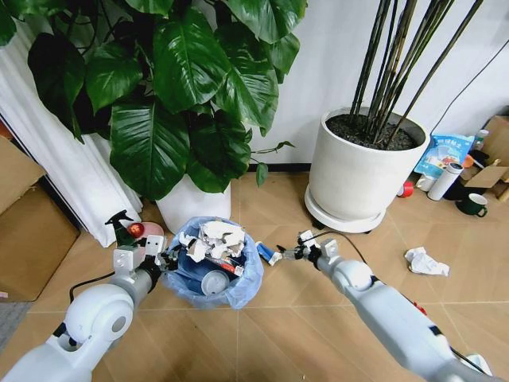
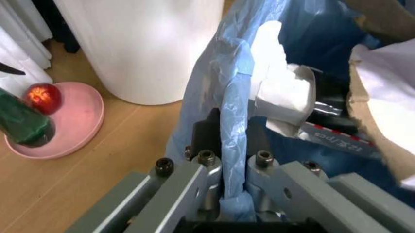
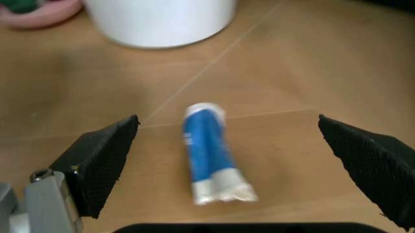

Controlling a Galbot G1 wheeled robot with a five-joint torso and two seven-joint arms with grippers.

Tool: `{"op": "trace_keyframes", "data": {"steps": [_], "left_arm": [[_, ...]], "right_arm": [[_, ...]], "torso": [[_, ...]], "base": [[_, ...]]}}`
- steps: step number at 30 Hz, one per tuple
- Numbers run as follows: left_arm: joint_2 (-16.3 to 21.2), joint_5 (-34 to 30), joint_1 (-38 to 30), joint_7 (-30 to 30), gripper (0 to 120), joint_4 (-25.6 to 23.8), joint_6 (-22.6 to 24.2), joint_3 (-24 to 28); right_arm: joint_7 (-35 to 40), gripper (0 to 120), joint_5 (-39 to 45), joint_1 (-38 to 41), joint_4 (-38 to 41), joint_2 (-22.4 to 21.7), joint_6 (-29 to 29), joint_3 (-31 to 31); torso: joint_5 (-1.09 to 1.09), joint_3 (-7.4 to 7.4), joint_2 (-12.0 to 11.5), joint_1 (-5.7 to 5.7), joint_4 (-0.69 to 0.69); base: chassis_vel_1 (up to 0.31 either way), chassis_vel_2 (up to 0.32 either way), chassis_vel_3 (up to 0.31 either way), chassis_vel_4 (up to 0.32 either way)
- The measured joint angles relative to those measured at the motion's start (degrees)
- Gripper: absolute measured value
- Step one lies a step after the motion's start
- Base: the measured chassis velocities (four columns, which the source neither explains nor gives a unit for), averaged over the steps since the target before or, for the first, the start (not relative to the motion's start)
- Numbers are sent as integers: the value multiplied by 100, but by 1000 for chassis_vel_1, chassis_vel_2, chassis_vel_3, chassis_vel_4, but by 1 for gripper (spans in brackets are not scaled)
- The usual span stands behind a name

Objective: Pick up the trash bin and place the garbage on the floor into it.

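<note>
Blue tube [image 3: 211,153] lies on the floor [image 3: 304,87] between the wide-spread right gripper [image 3: 240,165].

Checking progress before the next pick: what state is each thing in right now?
trash bin: upright, partly filled with paper and wrappers.
left tool: shut on the bin's blue bag at the rim.
right tool: open, straddling the tube.
blue-white tube: lying flat on the floor, not gripped.
crumpled tissue: on the floor, untouched.
green mug: upright.
</note>
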Motion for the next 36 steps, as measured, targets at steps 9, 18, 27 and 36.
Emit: {"op": "trace_keyframes", "data": {"steps": [9,18,27,36], "left_arm": [[42,-13,8,-11,0,-72,-8,-20],[55,-12,-5,9,0,-62,-14,19],[111,-23,23,25,0,-94,-25,12],[133,-33,22,33,0,-111,-25,-5]], "right_arm": [[-466,100,-777,562,-1691,750,301,-144],[-499,98,-1072,852,-2665,1094,624,-63],[-420,72,-1072,1003,-3140,1294,646,-11],[-253,38,-1092,1016,-3272,1414,703,79]], "torso": [[0,0,0,0,-1],[0,0,0,0,-1],[0,0,0,0,-1],[0,0,0,0,-1]], "base": [[0,0,0,0],[0,0,0,0],[0,0,0,0],[0,0,0,0]]}}
